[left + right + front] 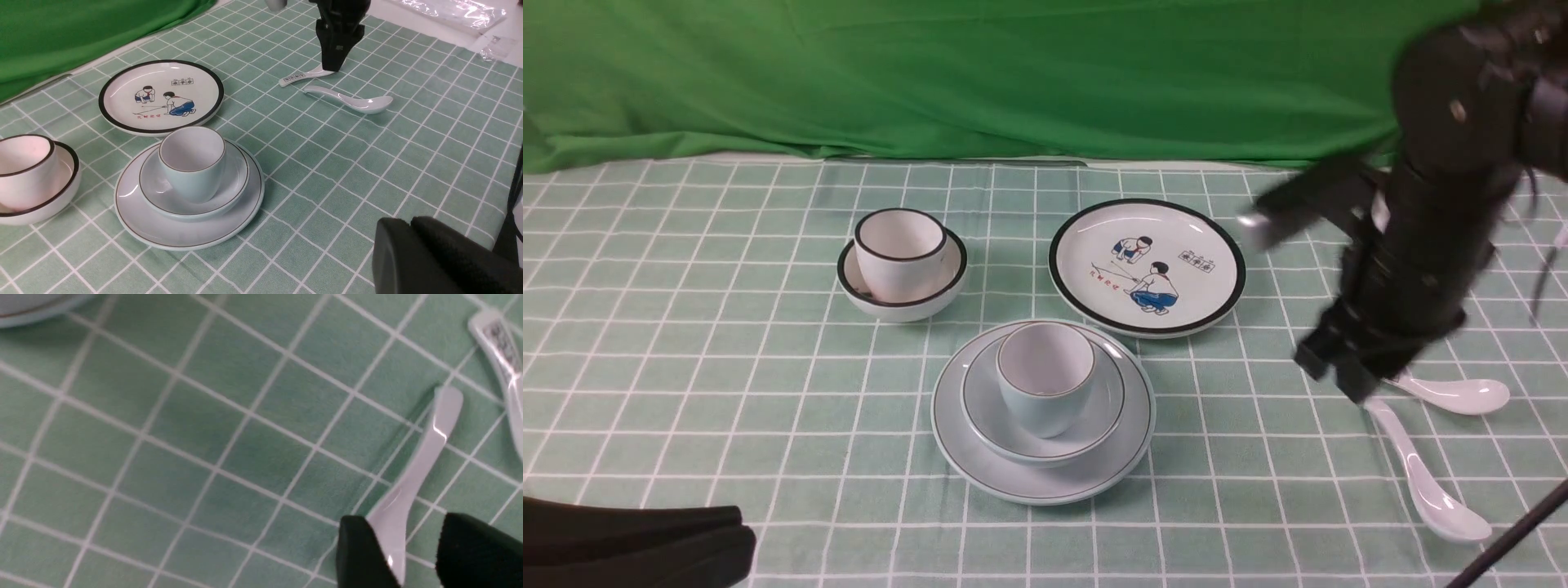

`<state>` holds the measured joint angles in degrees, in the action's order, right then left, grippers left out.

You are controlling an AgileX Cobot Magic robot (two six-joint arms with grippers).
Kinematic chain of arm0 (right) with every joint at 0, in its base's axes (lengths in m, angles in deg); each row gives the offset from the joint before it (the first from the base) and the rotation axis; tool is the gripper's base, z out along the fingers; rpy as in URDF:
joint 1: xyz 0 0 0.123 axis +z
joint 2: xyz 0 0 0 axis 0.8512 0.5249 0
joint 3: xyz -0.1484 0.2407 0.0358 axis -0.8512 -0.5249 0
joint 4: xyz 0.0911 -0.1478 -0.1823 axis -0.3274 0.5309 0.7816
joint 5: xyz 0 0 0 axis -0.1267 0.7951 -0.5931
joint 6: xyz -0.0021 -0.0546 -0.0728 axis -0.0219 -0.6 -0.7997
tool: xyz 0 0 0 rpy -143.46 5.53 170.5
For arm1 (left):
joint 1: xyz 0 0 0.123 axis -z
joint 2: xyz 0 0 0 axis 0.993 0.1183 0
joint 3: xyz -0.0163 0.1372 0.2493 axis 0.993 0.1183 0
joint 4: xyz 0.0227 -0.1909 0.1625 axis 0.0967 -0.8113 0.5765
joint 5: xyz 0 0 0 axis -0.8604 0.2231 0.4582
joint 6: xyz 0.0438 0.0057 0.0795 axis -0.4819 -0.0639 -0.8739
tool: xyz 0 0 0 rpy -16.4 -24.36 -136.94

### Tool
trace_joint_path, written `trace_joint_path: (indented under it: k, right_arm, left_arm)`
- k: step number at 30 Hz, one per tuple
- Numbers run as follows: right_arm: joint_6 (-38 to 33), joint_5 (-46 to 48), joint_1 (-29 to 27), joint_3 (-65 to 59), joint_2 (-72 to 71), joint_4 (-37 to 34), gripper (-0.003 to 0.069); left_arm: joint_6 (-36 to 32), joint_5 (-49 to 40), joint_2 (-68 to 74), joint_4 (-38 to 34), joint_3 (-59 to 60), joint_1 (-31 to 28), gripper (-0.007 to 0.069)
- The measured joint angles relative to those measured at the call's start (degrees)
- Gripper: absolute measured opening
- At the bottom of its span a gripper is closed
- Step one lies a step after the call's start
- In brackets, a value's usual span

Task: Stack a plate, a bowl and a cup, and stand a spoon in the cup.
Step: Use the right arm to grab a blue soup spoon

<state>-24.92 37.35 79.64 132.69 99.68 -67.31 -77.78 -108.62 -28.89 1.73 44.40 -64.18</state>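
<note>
Right end effector (404, 535) half open, well above spoon (429, 453) handle (glossy ceramic: stiff, slick, chippable), so pinch mid-handle squarely; left end effector (637, 543) closed, parked.

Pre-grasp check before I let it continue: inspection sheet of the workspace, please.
Surface: green checked tablecloth, flat, no spills seen.
Job's things: cup upright in bowl, bowl on plate; spoon lying flat on the cloth, not in the cup.
Clutter: cartoon plate; black-rimmed cup in black-rimmed bowl; marked spoon close to the plain one, apart.
Grippers: right gripper half open, fingers well above the spoon, no contact; left gripper shut, empty, raised at the near edge.
Cables: thin dark leads hanging off the right arm.
Surroundings: green backdrop; clear plastic past the table's edge.
</note>
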Motion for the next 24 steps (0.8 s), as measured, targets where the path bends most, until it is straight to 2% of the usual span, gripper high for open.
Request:
trace_joint_path:
  k: [3,7,24]
  right_arm:
    - [0.1,-6.8,-4.6,-4.3,0.8,-3.1,0.0371]
    - [-0.2,-11.3,-7.4,-5.7,2.8,-4.7,0.0379]
    - [-1.6,-17.3,-11.4,-5.8,11.0,-4.7,0.0382]
  left_arm:
    - [0.0,0.2,0.0,0.5,0.0,0.0,0.0017]
    - [0.0,0.2,0.0,0.5,0.0,0.0,0.0017]
    - [0.0,-0.4,0.0,0.7,0.0,0.0,0.0017]
